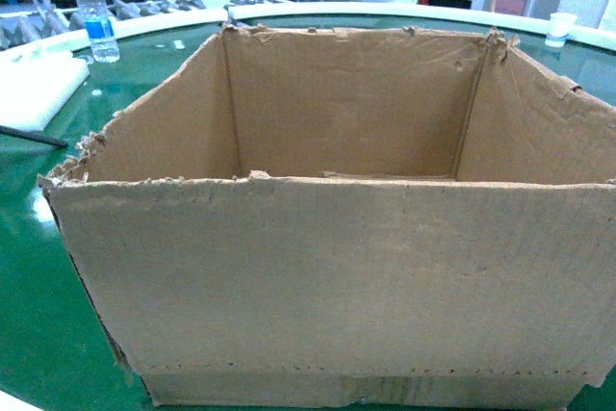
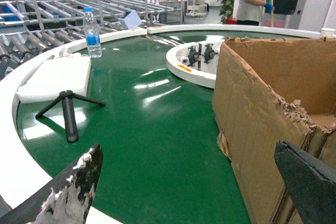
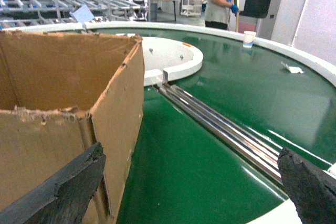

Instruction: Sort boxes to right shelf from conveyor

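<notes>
On green conveyor (image 1: 29,286), ragged-topped open brown cardboard box (image 1: 337,276).

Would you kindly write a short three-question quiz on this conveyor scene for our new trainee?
1. True or false: the cardboard box holds a blue crate.
2. What stands on the conveyor belt near its rim, beyond the white foam pad: A water bottle, B kettle, C helmet?
3. Fill in: the small black tripod lies beside the ____ pad.

Key: 1 false, it looks empty. 2 A. 3 white foam.
</notes>
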Robot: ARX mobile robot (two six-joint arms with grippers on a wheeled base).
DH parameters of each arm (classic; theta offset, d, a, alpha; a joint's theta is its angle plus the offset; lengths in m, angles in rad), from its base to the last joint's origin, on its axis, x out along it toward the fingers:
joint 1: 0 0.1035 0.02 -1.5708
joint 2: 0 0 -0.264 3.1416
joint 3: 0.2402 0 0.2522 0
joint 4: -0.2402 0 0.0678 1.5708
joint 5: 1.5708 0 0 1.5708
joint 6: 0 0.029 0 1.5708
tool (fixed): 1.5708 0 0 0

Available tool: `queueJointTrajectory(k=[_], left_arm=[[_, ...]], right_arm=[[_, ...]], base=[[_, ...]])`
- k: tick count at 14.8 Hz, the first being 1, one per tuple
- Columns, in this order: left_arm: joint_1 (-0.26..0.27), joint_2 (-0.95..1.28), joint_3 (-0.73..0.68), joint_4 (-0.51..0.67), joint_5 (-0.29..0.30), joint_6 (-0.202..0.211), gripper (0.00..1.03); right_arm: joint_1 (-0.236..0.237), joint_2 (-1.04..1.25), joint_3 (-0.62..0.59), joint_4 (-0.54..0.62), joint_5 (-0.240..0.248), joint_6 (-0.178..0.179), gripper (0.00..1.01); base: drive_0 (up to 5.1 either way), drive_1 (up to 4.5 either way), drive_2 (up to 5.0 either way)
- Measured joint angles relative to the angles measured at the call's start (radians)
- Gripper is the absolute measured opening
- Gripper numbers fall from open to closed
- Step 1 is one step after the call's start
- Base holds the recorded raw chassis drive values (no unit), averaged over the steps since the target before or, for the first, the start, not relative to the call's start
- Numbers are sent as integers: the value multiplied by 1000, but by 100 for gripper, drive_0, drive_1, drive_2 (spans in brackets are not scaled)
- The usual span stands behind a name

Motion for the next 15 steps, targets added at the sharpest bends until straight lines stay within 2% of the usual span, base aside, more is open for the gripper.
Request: queueJointTrajectory(k=[1, 3, 4, 5, 7, 8, 10, 11, 12, 15], left_arm=[[-8, 35, 4, 32, -5, 0, 98], [-89, 243, 117, 89, -19, -1, 98], [-130, 317, 197, 100, -29, -1, 98], [-143, 380, 274, 112, -37, -2, 98], [-174, 536, 387, 165, -78, -24, 98], [-209, 640, 439, 174, -66, -45, 98], [-259, 841, 549, 99, -68, -84, 98], [-264, 889, 571, 47, -78, -107, 98], [-264, 894, 571, 42, -78, -118, 98], [-263, 884, 576, 48, -77, -132, 98]], right_arm=[[-26, 60, 13, 41, -26, 4, 98], [-121, 227, 110, 69, -111, 26, 98], [-124, 293, 187, 79, -135, 34, 98], [-118, 364, 263, 89, -149, 37, 98], [-82, 528, 386, 16, -191, 42, 98], [-67, 615, 435, -6, -199, 42, 98], [-14, 774, 552, -42, -188, 41, 98], [11, 840, 623, -119, -200, 39, 98], [18, 877, 656, -164, -225, 42, 98], [21, 874, 655, -170, -232, 42, 98]], base=[[0, 0, 0], [0, 0, 0], [0, 0, 0], [0, 0, 0], [0, 0, 0], [0, 0, 0], [0, 0, 0], [0, 0, 0], [0, 0, 0], [0, 0, 0]])
